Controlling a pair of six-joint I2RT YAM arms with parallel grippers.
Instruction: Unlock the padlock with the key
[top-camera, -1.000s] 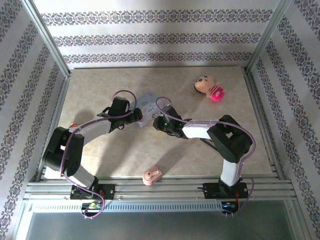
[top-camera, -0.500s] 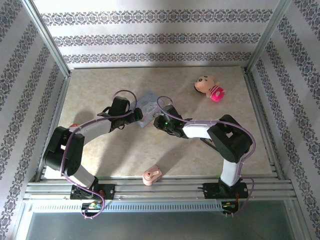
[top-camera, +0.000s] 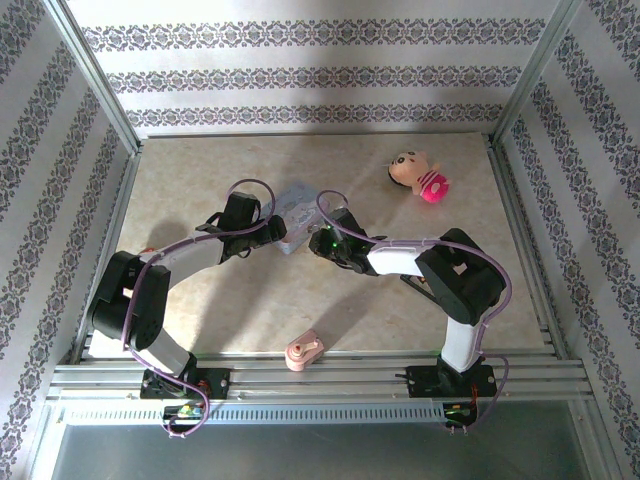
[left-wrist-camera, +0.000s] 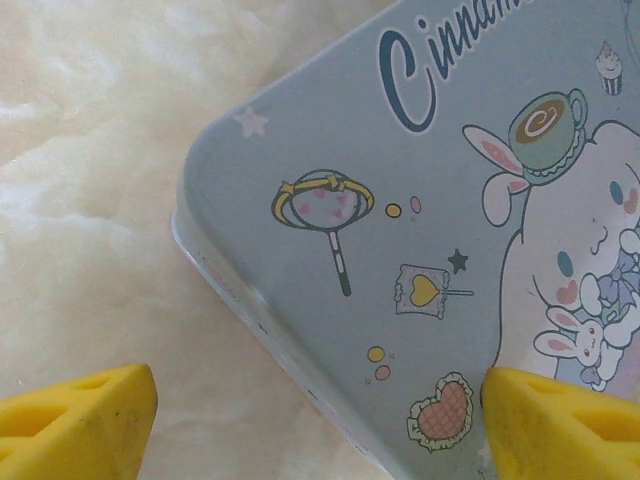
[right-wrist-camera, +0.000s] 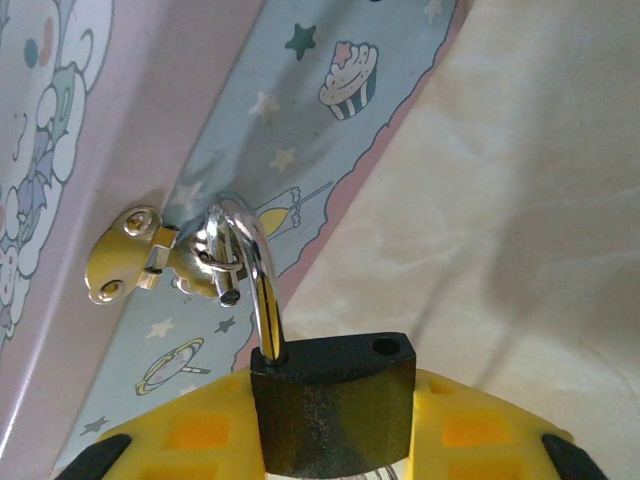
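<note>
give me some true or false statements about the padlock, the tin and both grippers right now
1. The right gripper is shut on the padlock. True.
2. Both ends of the shackle sit in the padlock body. False: one hole in the body is empty and the shackle's free end hangs out.
3. The left gripper is clamped on the tin. False: its fingers stand wide apart at the tin's corner.
4. The shackle hooks through the ring of the tin's clasp. True.
5. A plush toy lies apart from the tin, toward the far right. True.
</note>
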